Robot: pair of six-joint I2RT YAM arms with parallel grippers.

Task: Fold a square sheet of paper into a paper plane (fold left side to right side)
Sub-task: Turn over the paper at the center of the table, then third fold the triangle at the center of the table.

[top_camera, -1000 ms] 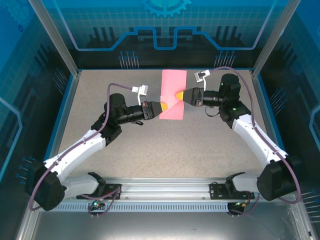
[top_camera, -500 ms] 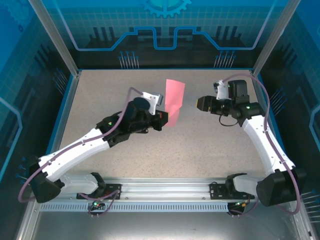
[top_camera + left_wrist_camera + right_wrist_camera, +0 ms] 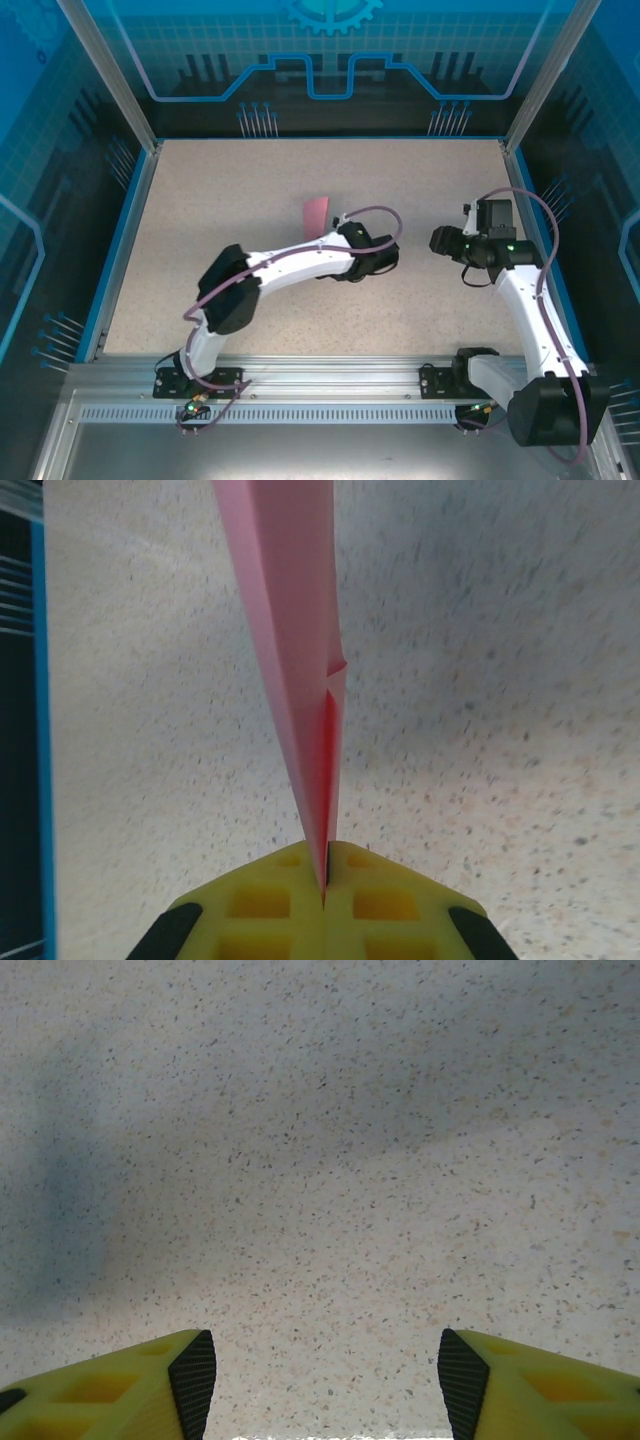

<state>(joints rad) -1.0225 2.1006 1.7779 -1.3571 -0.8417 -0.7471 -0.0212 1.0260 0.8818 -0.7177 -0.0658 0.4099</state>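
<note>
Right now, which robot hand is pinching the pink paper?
The left gripper, shut on the pink paper. The right gripper is open and holds nothing.

A robotics lab cell: aluminium frame posts [image 3: 108,75], blue circuit-printed wall panels [image 3: 420,40], speckled tabletop [image 3: 250,180].

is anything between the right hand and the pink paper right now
Yes. Seen from above, the left arm's wrist and its cable lie between the open right hand and the paper. The left hand is pinched shut on the paper's edge. Nothing else visible sits on the table in front of the right hand.
</note>
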